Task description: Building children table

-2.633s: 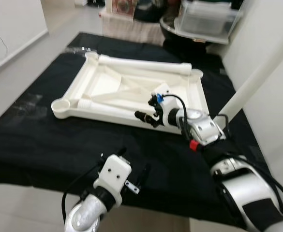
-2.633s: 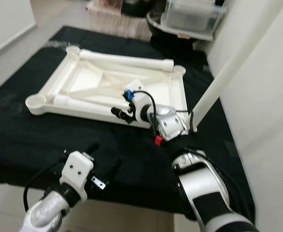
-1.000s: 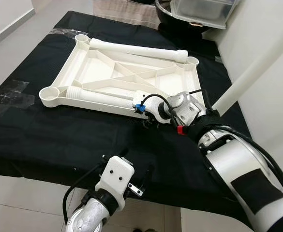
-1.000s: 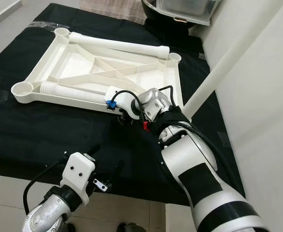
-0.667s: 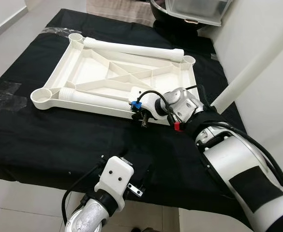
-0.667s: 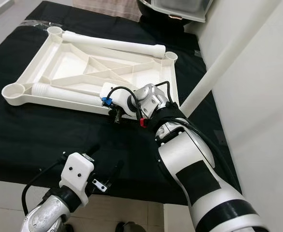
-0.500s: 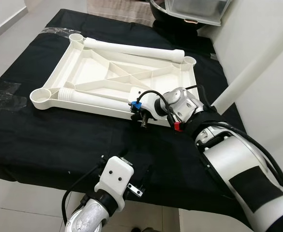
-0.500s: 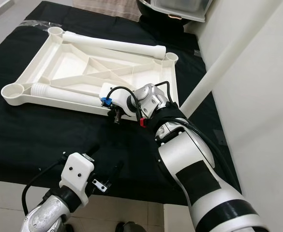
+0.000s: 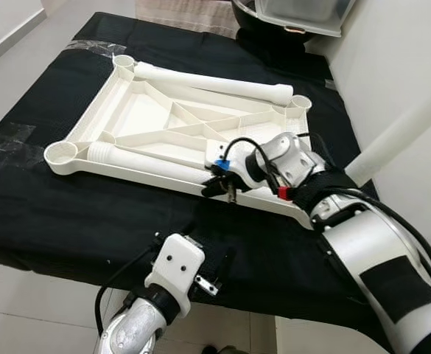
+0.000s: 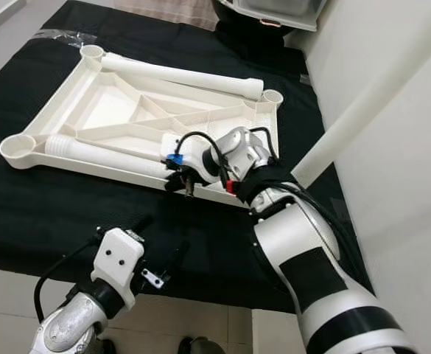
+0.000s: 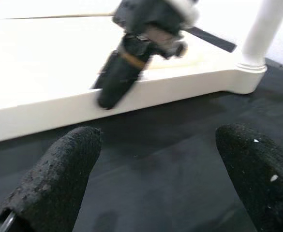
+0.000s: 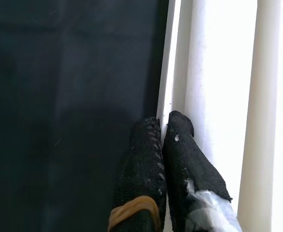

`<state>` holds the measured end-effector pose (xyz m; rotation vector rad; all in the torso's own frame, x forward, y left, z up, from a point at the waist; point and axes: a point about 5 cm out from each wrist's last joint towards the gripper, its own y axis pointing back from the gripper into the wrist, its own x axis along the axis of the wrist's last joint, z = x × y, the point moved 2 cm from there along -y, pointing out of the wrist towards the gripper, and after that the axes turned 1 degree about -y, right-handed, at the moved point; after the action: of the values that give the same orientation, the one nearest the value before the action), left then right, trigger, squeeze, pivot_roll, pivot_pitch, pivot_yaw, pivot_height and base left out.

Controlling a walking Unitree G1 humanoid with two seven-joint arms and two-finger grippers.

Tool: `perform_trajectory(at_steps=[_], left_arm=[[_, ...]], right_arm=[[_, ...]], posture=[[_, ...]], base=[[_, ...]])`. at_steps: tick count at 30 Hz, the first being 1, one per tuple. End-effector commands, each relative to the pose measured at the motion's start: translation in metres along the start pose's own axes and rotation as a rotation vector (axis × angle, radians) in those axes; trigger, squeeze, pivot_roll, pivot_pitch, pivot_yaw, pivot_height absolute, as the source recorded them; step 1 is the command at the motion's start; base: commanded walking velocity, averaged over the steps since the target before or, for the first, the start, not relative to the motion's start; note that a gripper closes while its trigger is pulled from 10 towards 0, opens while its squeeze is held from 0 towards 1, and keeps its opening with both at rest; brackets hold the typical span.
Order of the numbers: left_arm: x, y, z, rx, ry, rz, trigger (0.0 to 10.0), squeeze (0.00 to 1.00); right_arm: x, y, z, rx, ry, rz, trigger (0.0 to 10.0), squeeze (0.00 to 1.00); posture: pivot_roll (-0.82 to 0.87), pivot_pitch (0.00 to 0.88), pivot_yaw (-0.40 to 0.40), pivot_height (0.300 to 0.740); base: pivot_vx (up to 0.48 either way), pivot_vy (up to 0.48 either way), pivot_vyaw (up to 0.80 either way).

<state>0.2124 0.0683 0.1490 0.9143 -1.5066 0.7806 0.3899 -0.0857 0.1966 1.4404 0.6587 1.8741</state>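
Black cloth covers the counter [image 9: 68,214]. Nearest, the left tool [image 11: 146,179] hovers, fingers apart. Beyond, the right tool [image 12: 163,140] pinches the tabletop [image 9: 163,118] rim — best pulled slowly, keeping the grip square — legs [image 9: 215,80] lying inside.

The clear bin [image 9: 298,10] at the top of the left eye view was cut off by the upper edge. The white pole [image 10: 362,102] ran out at the upper right. In the left wrist view the right gripper [image 11: 131,58] was blurred, and the bases of both near fingers [image 11: 59,174] were cropped by the bottom edge. The right arm [image 9: 392,280] left the frame at the lower right.
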Motion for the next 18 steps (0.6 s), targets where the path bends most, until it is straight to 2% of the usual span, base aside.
perform_trajectory(at_steps=[1,2,3,6,16,17,18], left_arm=[[-0.007,0.000,0.003,-0.016,0.014,-0.036,10.0,0.00],[-0.007,0.000,0.003,-0.016,0.014,-0.036,10.0,0.00],[-0.008,0.000,0.001,-0.016,0.011,-0.037,10.0,0.00],[-0.008,0.000,0.001,-0.017,0.009,-0.038,10.0,0.00],[-0.008,-0.001,0.000,-0.020,0.006,-0.040,10.0,0.00],[-0.009,-0.002,-0.001,-0.020,0.003,-0.041,10.0,0.00],[-0.009,-0.002,-0.001,-0.020,0.003,-0.041,10.0,0.00]], right_arm=[[-0.017,-0.004,-0.016,0.132,0.008,-0.022,0.0,0.00],[-0.017,-0.004,-0.016,0.132,0.008,-0.022,0.0,0.00],[-0.019,0.000,-0.023,0.218,0.030,0.003,0.0,0.00],[-0.020,0.003,-0.027,0.272,0.027,0.013,0.0,0.00],[-0.009,0.000,-0.028,0.271,0.022,0.114,0.0,0.00],[0.000,-0.006,-0.026,0.224,0.001,0.169,4.6,0.00],[0.000,-0.006,-0.026,0.224,0.001,0.169,4.6,0.00]], posture=[[0.04,0.191,-0.182,0.740],[0.04,0.191,-0.182,0.740],[0.04,0.190,-0.179,0.740],[0.04,0.190,-0.179,0.740],[0.04,0.185,-0.174,0.740],[0.04,0.184,-0.170,0.740],[0.04,0.184,-0.170,0.740]], base=[[0.000,0.000,0.00],[0.000,0.000,0.00],[0.000,0.000,0.00],[0.000,0.000,0.00],[0.000,0.000,0.00],[0.000,0.000,0.00],[0.000,0.000,0.00]])
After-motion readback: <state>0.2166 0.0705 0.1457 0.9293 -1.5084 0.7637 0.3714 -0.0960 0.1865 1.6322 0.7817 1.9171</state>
